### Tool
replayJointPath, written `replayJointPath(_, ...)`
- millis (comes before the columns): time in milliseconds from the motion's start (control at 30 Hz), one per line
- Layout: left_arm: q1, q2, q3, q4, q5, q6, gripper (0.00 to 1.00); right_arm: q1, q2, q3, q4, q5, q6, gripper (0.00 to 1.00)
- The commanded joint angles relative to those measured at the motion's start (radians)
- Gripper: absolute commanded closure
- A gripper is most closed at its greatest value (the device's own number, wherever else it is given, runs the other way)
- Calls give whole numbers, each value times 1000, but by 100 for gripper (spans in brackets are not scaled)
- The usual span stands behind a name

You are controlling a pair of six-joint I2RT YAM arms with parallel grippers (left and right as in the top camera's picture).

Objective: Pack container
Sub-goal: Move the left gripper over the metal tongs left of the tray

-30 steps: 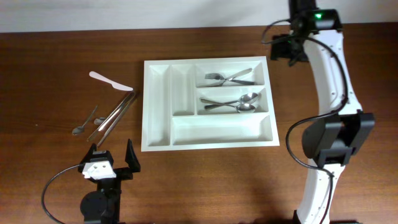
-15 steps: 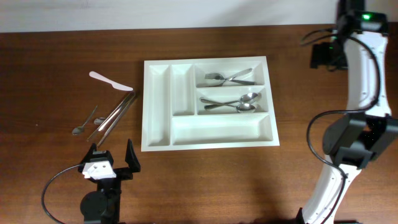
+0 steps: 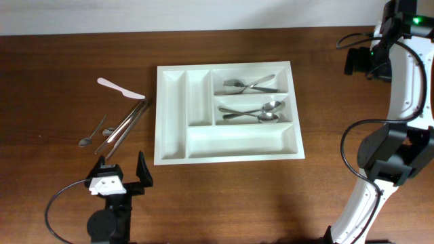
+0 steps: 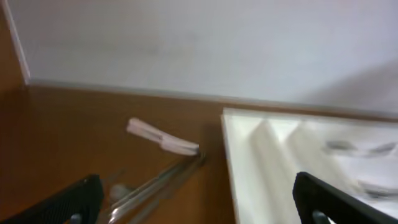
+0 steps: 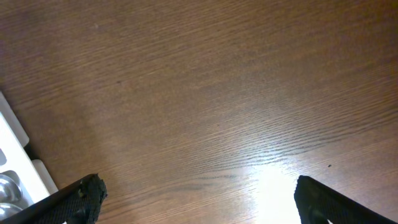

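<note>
The container (image 3: 237, 141), a large white tray, lies at the table's middle. Forks (image 3: 251, 85) fill its upper right compartment and spoons (image 3: 256, 112) the one below. Left of it on the wood lie a white knife (image 3: 121, 88), long metal utensils (image 3: 126, 122) and a small spoon (image 3: 91, 134). My left gripper (image 3: 123, 173) stands open near the front edge, below those utensils. Its wrist view shows the knife (image 4: 163, 138), the utensils (image 4: 155, 183) and the container (image 4: 292, 168) ahead of the open left gripper (image 4: 199, 205). My right gripper (image 3: 358, 62) hangs open at the far right, over bare wood.
In the right wrist view the right gripper (image 5: 202, 202) has only brown wood between its fingers; the container's corner (image 5: 12, 137) shows at the left edge. A pale wall (image 4: 199, 43) runs along the table's far edge.
The right arm has swung to the right, from the container's upper right corner out to the table's far right side. The left arm and all utensils are unmoved.
</note>
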Motion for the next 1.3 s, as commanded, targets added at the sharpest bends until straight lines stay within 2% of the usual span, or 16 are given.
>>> replayJointPath(0,5,-6,7,138,174,-6,1,5,-29,6,-3,-13,-6,1)
replayJointPath(67,5,-6,37,143,190,-18,1,5,-29,6,-3,-13,-6,1)
replayJointPath(267,5,114,269,-134,6,32,1,5,-29,6,-3,-13,-6,1)
replayJointPath(367,5,278,447,-249,-87,40,1,5,-29,6,-3,-13,-6,1)
replayJointPath(467,5,460,613,-349,-118,44,1,5,-29,6,-3,-13,-6,1)
replayJointPath(667,5,874,973,-656,-102,43,1,5,-29,6,-3,-13,-6,1)
replayJointPath(800,5,1103,1162,-889,-7,43,1,5,-29,6,-3,-13,-6,1)
replayJointPath(933,5,1247,1207,-993,64,43,1,5,-29,6,-3,-13,-6,1)
replayJointPath(1100,5,1348,1207,-1024,93,44,1,5,-29,6,-3,-13,-6,1)
replayJointPath(1267,5,1463,1210,-968,101,166,1,5,-29,6,-3,-13,-6,1)
